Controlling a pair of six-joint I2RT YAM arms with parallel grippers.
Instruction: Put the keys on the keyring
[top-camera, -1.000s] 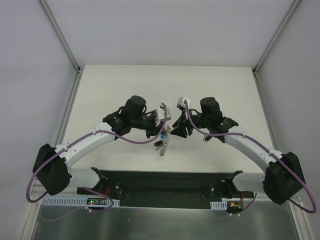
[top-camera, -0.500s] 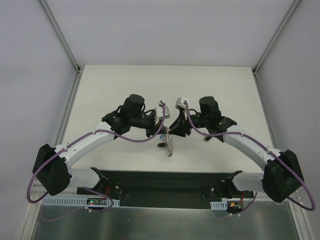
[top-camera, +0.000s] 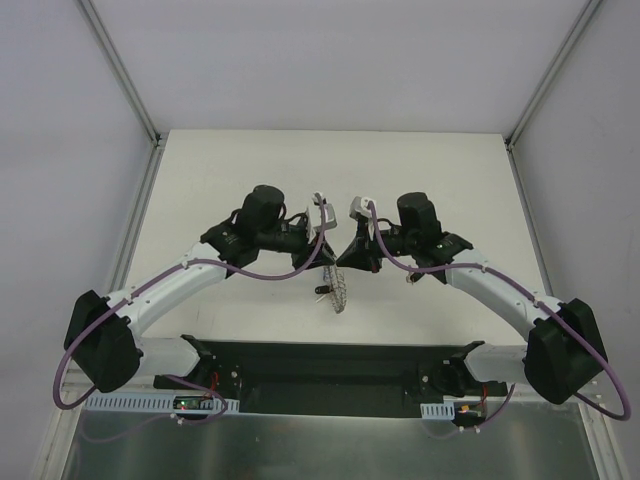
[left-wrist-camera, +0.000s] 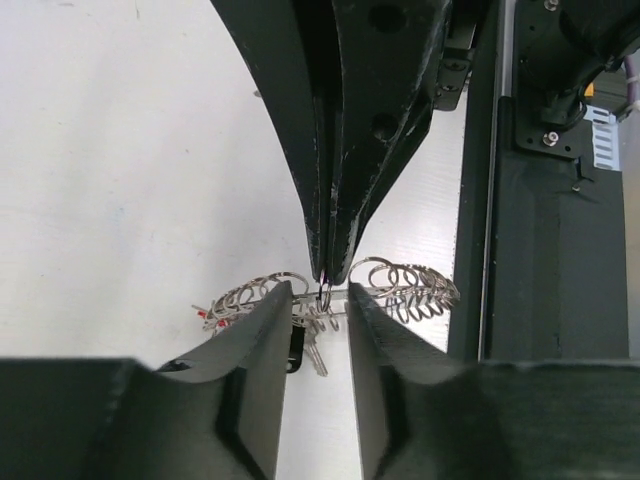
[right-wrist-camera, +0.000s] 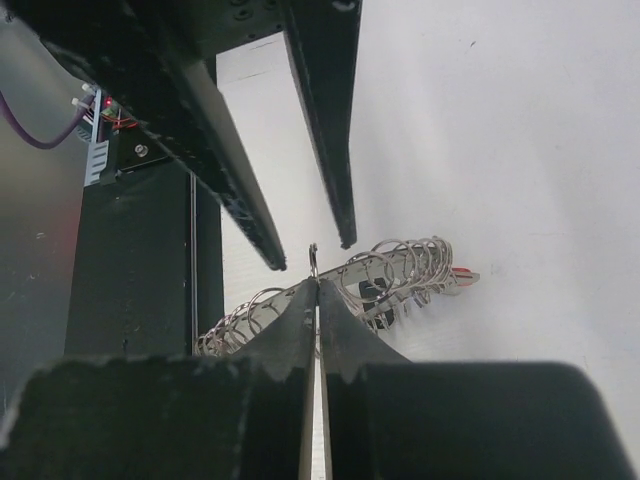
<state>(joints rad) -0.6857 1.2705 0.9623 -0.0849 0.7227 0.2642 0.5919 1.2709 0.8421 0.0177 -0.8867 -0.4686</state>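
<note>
The right gripper (right-wrist-camera: 317, 288) is clamped on a wiry loop of the wide flat grey metal keyring (left-wrist-camera: 405, 292), held edge-on between both claws, the left gripper (left-wrist-camera: 320, 290) spread astride its rim — one tiny black oblong key (left-wrist-camera: 294, 345) seems already hung on it, the other I cannot find, so work likely remains.
</note>
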